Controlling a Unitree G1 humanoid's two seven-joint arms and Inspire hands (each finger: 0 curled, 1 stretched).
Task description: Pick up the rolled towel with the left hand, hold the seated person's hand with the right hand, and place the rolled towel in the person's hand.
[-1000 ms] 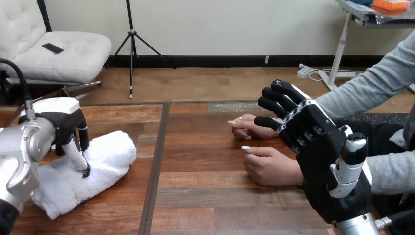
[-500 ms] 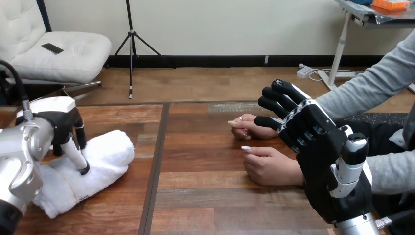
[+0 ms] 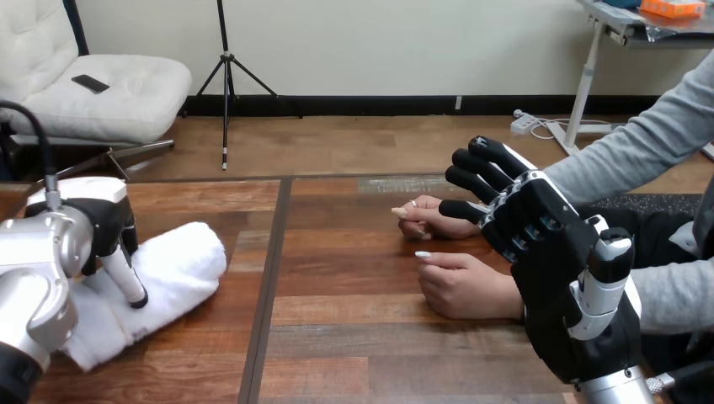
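While the left hand [image 3: 105, 231] is sliding a little further toward the table's left edge than a second ago, the rolled towel [image 3: 181, 257] is travelling with it, its rounded end now sitting farther from the seam between the boards. That hand is arching over the towel's middle, fingers curling down its far side and the thumb pressing into its near side, so it is pinching the white roll, which is lying on the wooden table [image 3: 354, 337]. Right of centre, the person's farther hand [image 3: 429, 217] and the person's nearer hand [image 3: 463, 286] are resting on the table, unchanged. The right hand [image 3: 539, 244] is hovering over them as before, fingers straight and spread wide, holding nothing; whether its fingertips are touching the farther hand cannot be told.
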